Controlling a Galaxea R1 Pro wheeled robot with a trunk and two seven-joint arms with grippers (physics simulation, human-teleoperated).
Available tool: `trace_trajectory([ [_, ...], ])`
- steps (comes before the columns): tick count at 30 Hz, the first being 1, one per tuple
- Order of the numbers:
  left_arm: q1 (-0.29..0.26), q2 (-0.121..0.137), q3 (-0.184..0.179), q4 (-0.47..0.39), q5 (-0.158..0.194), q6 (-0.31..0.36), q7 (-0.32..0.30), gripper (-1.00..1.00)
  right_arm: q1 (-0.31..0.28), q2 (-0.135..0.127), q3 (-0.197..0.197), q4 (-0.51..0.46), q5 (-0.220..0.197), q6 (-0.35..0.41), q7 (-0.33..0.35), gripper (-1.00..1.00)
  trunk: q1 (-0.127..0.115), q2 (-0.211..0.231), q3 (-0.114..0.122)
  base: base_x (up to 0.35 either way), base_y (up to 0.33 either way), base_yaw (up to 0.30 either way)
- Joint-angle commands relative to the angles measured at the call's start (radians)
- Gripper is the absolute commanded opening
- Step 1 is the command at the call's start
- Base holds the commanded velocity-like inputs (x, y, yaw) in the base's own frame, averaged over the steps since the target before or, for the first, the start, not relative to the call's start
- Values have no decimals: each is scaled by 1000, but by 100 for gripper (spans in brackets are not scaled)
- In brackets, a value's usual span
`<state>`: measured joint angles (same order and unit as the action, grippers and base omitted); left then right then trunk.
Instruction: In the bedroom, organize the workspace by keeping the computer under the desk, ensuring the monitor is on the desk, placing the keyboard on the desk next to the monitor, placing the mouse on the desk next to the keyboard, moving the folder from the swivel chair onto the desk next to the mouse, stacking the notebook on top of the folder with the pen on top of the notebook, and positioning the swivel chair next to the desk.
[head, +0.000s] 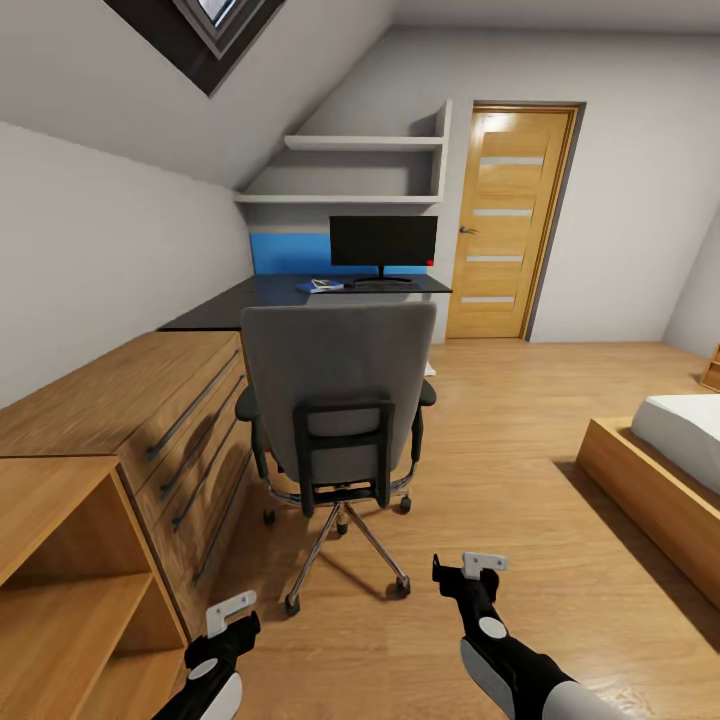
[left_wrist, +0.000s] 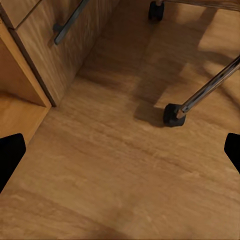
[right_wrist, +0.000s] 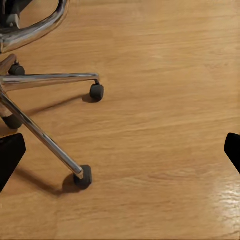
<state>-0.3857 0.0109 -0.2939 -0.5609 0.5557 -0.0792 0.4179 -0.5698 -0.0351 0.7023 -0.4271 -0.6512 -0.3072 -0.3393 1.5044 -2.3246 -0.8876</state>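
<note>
The grey swivel chair (head: 335, 400) stands in the middle of the floor with its back towards me, hiding its seat. Behind it is the black desk (head: 265, 297) with its blue back panel. The monitor (head: 383, 242) stands on the desk. Left of its foot lies a flat blue piece with a white patch, by its look the folder (head: 325, 286). Keyboard, mouse, notebook and pen are too small to make out; the computer is hidden. My left gripper (head: 232, 612) and right gripper (head: 470, 570) hang open and empty over the floor, close to the chair's castors (left_wrist: 172, 115) (right_wrist: 84, 176).
A light wooden dresser (head: 130, 400) and an open shelf unit (head: 60, 580) line the left wall. A bed (head: 670, 450) is at the right, an oak door (head: 510, 230) at the back, white wall shelves (head: 360, 170) above the desk. Open wood floor lies right of the chair.
</note>
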Motion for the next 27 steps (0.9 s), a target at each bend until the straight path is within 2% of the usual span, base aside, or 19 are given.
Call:
trace_trajectory([
  [1, -1, 1, -8, 0, 10, -6, 7, 100, -1, -1, 8, -1, -9, -4, -5, 100, 0, 0, -1, 0, 0, 0],
  [6, -1, 1, -8, 1, 10, -7, 7, 100, -1, 13, 7, 1, -6, -14, -8, 100, 0, 0, -1, 0, 0, 0],
  [8, -1, -2, -46, 2, 10, -7, 6, 100, -1, 58, 11, -1, 39, -26, -11, 100, 0, 0, -1, 0, 0, 206],
  [9, -3, -15, -60, -21, 10, 5, 11, 100, -1, 75, 10, -6, 86, -29, -12, 100, 0, 0, -2, 0, 0, 146],
  [10, -6, -19, -61, -29, 11, 10, 13, 100, -1, 76, 10, -7, 93, -29, -12, 100, 0, 0, -2, 0, 0, 117],
  [13, -42, -34, -63, -54, 12, 75, 16, 100, -1, 80, 9, -9, 125, -32, -11, 100, 0, 0, -2, 0, 0, 61],
  [14, -74, -38, -63, -61, 13, 146, 14, 100, -1, 80, 8, -9, 142, -41, -9, 100, 0, 0, -3, 0, 0, 31],
  [15, -88, -40, -63, -63, 14, 177, 12, 100, -1, 81, 8, -9, 148, -46, -8, 100, 0, 0, -3, 0, 0, 25],
  [18, -127, -47, -63, -69, 16, 253, 8, 100, -1, 82, 7, -10, 162, -70, -6, 100, 0, 0, -3, 0, 0, 15],
  [19, -132, -50, -64, -69, 15, 260, 7, 100, -1, 82, 8, -10, 164, -75, -6, 100, 0, 0, -3, 0, 0, 8],
  [23, -147, -72, -75, -65, 15, 224, 4, 100, -1, 90, 10, -2, 169, -89, -4, 100, 0, 0, -3, 0, 0, 4],
  [27, -152, -87, -117, 0, 13, 116, 0, 100, -1, 104, 8, 6, 171, -93, -2, 100, 0, 0, -3, 0, 0, 1],
])
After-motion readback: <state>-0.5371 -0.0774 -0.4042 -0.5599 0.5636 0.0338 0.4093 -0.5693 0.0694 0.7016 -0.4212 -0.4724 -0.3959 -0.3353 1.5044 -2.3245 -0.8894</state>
